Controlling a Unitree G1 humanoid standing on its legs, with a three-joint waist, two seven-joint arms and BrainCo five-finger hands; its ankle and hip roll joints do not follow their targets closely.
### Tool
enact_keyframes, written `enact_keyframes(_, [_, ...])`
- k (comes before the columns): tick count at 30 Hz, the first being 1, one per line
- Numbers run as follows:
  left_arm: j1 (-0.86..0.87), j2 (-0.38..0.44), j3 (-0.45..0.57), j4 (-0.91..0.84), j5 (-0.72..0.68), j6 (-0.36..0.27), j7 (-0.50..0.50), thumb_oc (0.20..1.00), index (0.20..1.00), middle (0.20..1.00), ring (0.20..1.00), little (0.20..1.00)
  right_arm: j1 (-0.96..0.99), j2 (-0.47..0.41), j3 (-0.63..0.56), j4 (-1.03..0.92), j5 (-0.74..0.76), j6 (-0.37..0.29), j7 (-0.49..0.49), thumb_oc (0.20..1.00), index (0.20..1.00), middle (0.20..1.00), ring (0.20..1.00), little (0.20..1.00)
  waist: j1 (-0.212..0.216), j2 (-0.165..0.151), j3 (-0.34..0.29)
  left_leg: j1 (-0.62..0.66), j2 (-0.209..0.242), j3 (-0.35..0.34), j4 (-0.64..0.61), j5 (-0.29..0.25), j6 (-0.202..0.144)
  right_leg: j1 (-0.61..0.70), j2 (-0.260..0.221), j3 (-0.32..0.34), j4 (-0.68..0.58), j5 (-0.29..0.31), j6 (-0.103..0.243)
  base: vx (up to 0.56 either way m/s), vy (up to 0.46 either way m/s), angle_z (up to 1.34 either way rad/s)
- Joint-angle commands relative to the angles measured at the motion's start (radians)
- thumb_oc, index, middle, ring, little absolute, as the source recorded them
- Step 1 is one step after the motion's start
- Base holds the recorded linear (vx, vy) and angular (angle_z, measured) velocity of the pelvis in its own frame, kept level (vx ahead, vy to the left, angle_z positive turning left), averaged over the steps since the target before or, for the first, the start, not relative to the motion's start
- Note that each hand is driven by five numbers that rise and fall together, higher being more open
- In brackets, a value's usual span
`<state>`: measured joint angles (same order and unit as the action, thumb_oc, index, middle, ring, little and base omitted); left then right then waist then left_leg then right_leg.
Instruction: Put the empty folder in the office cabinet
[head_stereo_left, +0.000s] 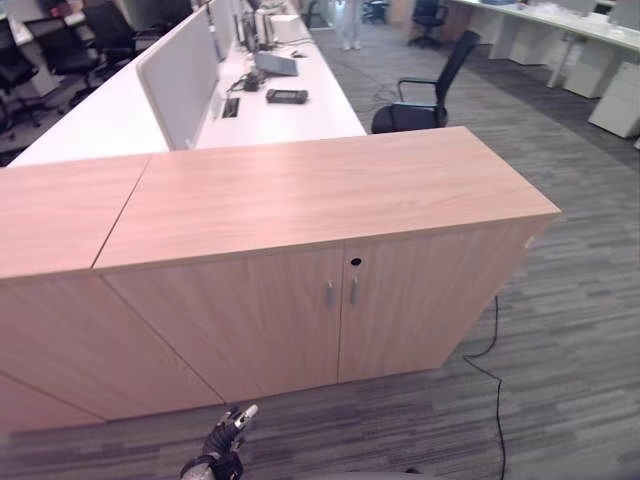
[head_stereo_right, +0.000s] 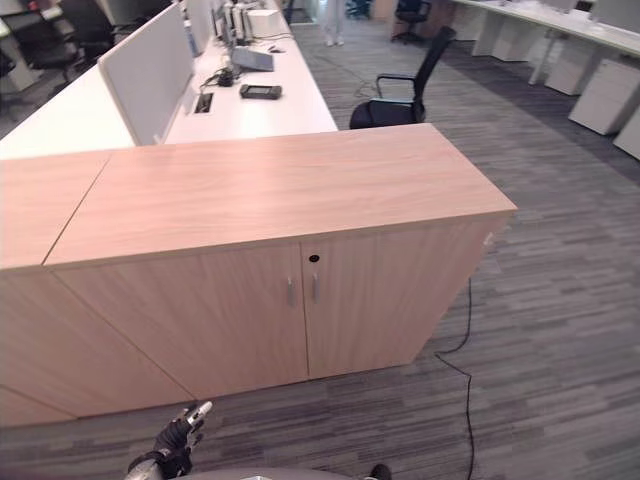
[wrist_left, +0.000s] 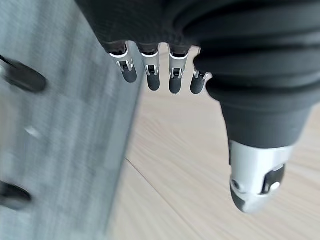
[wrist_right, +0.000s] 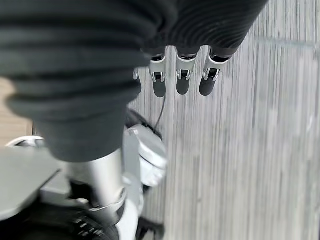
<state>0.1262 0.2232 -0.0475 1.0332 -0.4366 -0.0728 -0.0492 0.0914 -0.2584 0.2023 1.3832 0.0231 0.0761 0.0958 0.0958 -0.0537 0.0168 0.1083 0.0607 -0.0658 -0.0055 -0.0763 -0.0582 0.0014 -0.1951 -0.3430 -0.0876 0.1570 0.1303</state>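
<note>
cabinet (head_stereo_left: 300, 300): you face it, both doors closed, handles meeting at the middle | left hand (head_stereo_left: 226, 440): low before the left door, empty, fingers (wrist_left: 150, 70) straight and apart | right hand (wrist_right: 182, 75): your wrist camera shows it over carpet (wrist_right: 260, 150), fingers loosely straight, empty | folder: you cannot tell where

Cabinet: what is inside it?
Cannot be seen: both doors of the cabinet are closed, so the inside is covered. Its top is bare wood. No folder is visible.
</note>
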Motion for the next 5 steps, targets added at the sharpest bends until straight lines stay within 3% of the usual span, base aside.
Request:
enact_keyframes(1, [-0.046, 0.055, 0.010, 0.048, 0.087, -0.012, 0.013, 1.000, 1.000, 1.000, 1.000, 1.000, -0.064, 0.059, 0.048, -0.001, 0.079, -0.046, 0.010, 1.000, 1.000, 1.000, 1.000, 1.000, -0.001, -0.006, -0.003, -0.111, -0.112, -0.004, 0.017, 0.005, 0.068, 0.014, 0.041, 0.034, 0.040, -0.130, 0.008, 0.01, -0.084, 0.08])
enact_keyframes(2, [-0.048, 0.039, 0.012, 0.137, 0.108, -0.002, 0.020, 1.000, 1.000, 1.000, 1.000, 1.000, -0.072, 0.064, 0.067, -0.009, 0.078, -0.050, 0.003, 1.000, 1.000, 1.000, 1.000, 1.000, 0.006, -0.005, -0.007, -0.113, -0.108, -0.015, 0.012, 0.010, 0.061, 0.024, 0.052, 0.029, 0.023, -0.137, 0.001, 0.01, -0.042, 0.05])
enact_keyframes(5, [-0.035, 0.020, 0.004, 0.185, 0.132, 0.005, 0.025, 1.000, 1.000, 1.000, 1.000, 1.000, -0.077, 0.070, 0.076, -0.017, 0.084, -0.054, -0.004, 1.000, 1.000, 1.000, 1.000, 1.000, 0.011, 0.000, -0.011, -0.111, -0.107, -0.023, 0.006, 0.014, 0.058, 0.032, 0.061, 0.026, 0.015, -0.142, -0.004, 0.02, -0.012, 0.12])
